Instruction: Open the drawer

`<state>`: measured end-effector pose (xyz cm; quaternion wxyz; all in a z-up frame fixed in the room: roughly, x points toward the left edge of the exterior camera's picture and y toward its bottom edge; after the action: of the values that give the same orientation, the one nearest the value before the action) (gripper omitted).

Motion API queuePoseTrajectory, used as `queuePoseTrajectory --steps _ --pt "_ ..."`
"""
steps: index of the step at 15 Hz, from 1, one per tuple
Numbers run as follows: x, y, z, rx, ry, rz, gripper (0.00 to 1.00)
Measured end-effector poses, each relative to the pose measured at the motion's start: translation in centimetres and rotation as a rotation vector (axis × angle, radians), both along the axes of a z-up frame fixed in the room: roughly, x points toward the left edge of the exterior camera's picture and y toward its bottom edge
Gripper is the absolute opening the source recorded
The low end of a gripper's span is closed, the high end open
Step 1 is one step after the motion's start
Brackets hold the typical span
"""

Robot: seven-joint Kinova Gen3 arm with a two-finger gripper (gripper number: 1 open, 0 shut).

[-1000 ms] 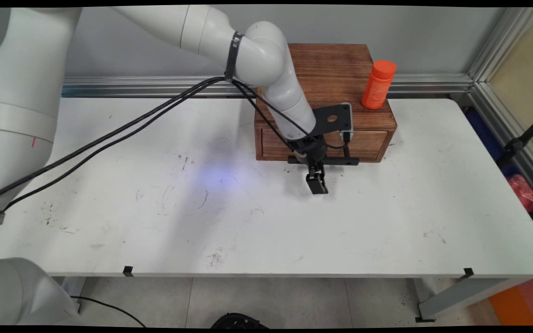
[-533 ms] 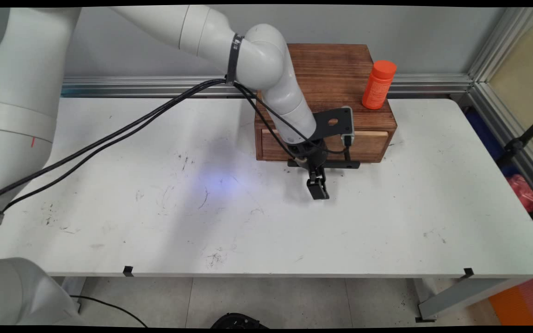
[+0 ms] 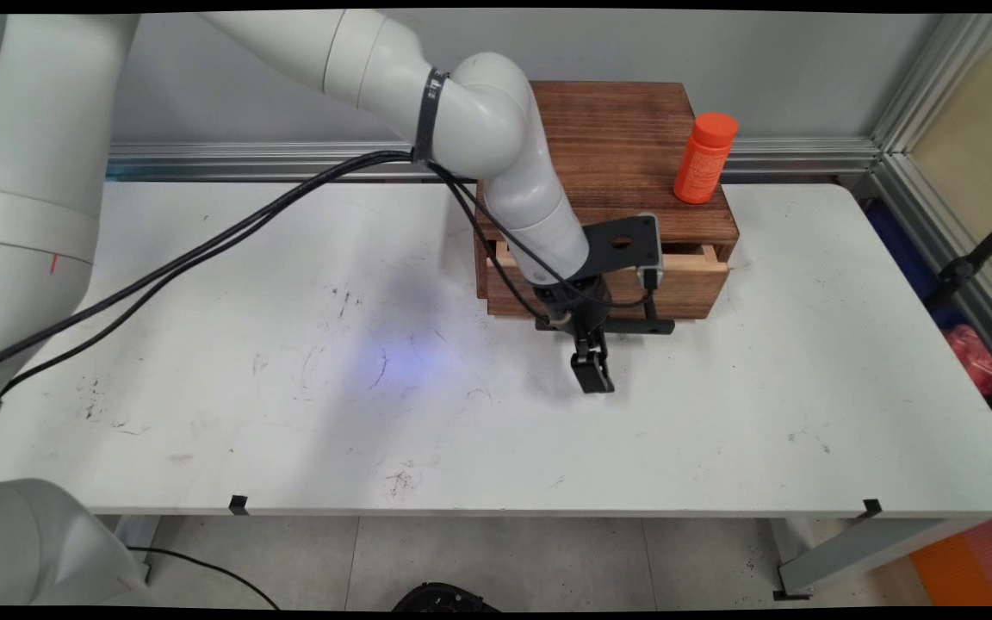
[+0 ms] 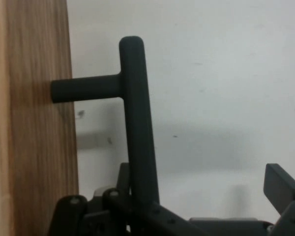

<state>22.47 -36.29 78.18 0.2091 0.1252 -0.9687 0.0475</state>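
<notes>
The claw (image 3: 591, 375) hangs in front of the wooden box (image 3: 625, 138), with the drawer's black bar handle (image 4: 137, 123) running down into its linkage. It is spread open, one finger (image 4: 281, 189) well clear of the bar, so it looks hooked rather than clamped. The drawer (image 3: 694, 288) stands slightly out. The other finger and the drawer's inside are hidden. An orange bottle (image 3: 705, 158) stands on the box's top.

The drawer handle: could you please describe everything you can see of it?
The drawer handle is a matte black bar, round in section, standing off the wooden drawer front on a short black post. In the main view it runs level along the front of the slightly open drawer, just above the table. The gripper reaches around it; whether the fingers touch it cannot be seen.
</notes>
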Motion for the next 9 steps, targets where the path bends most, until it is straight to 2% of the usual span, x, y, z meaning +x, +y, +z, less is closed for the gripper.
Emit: queuePoseTrajectory --steps 9 --pt "-1.1 3.4 0.3 0.037 0.006 0.004 1.0"
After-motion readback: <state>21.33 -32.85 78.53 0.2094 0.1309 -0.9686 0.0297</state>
